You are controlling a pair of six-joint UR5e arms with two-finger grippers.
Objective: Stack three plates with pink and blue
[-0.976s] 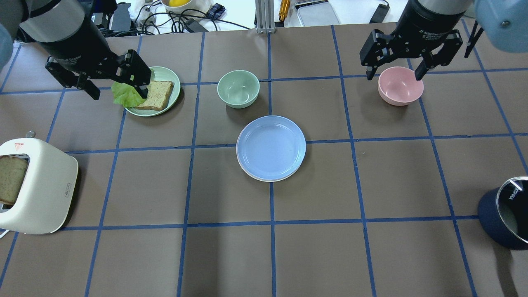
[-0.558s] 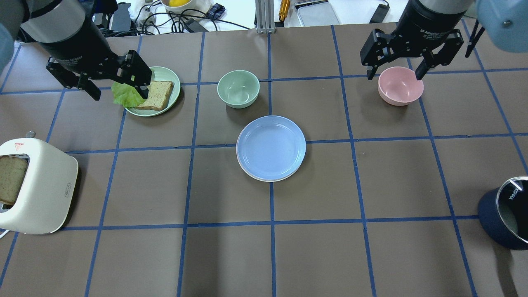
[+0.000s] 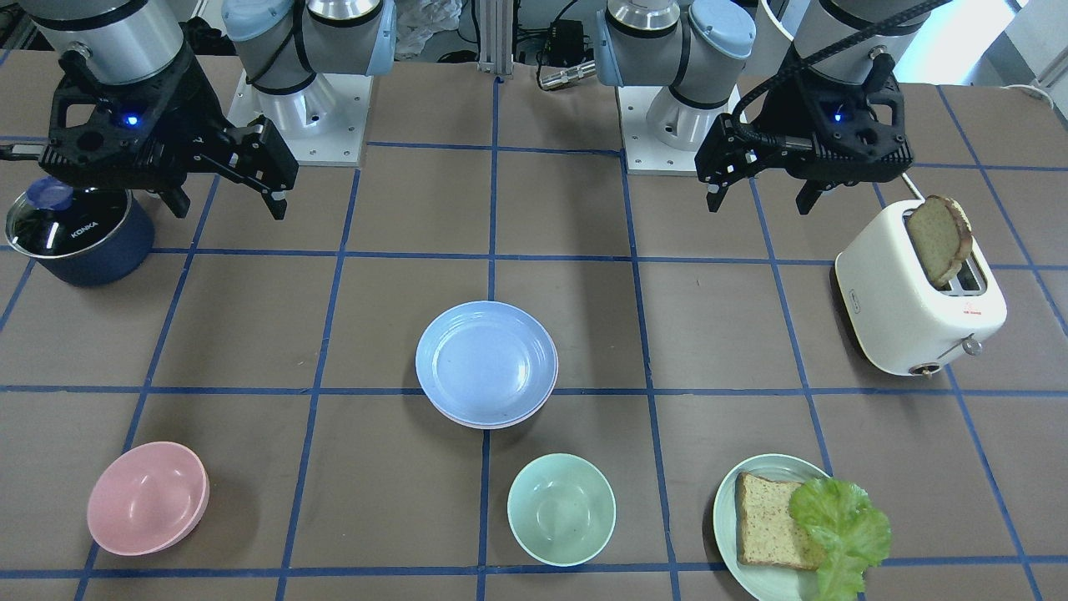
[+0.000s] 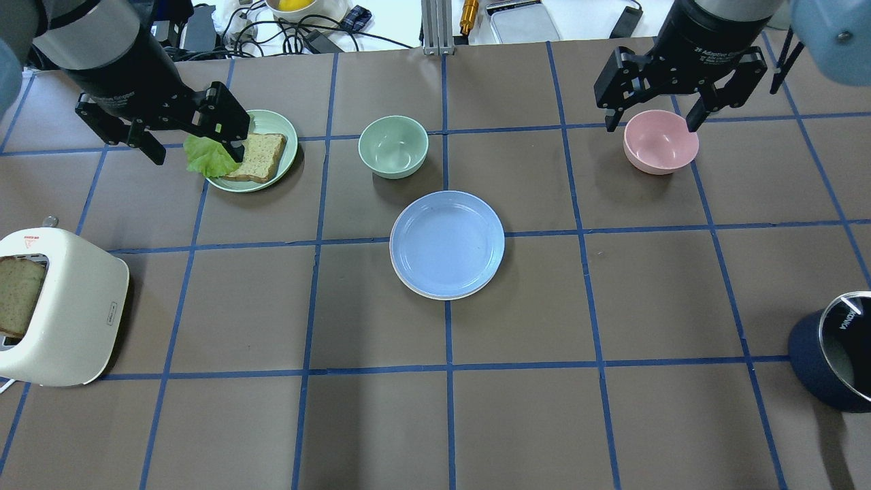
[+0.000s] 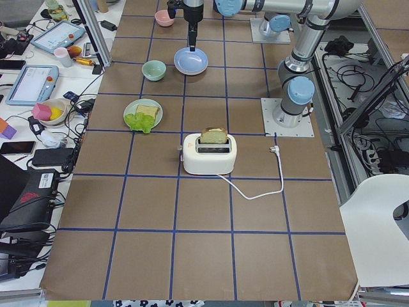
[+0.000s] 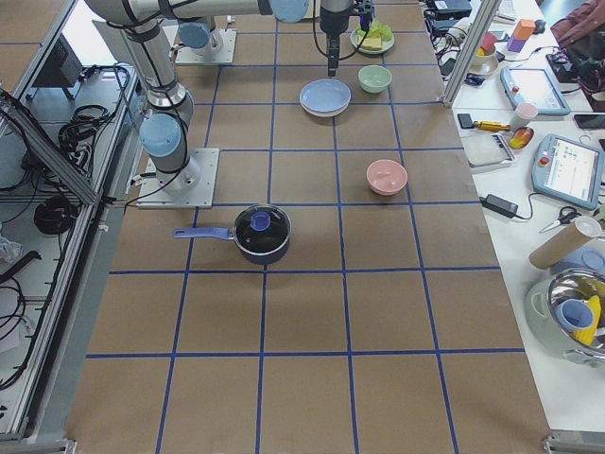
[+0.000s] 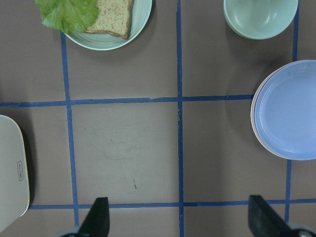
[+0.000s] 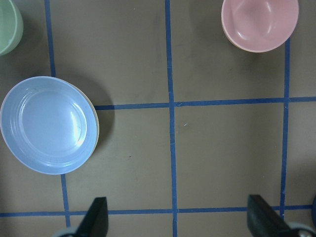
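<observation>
The light blue plate (image 4: 447,243) lies on top of a stack at the table's middle, also in the front view (image 3: 486,363). A thin pale pink rim (image 3: 501,425) and a cream-white rim (image 8: 97,129) peek out beneath it; the rest of those two plates is hidden. My left gripper (image 4: 196,154) is open and empty, held high near the back left of the table. My right gripper (image 4: 651,126) is open and empty, held high by the pink bowl. Both are well apart from the stack. Each wrist view shows open fingertips (image 7: 98,219) (image 8: 96,219).
A mint plate (image 4: 275,119) with bread and lettuce sits back left, a mint bowl (image 4: 393,146) behind the stack, a pink bowl (image 4: 660,141) back right. A cream toaster (image 4: 68,313) with bread stands at the left edge, a dark blue lidded pot (image 4: 833,354) at the right edge.
My right gripper has drifted a few pixels toward the right. The left gripper, the stack and the other objects have not moved.
</observation>
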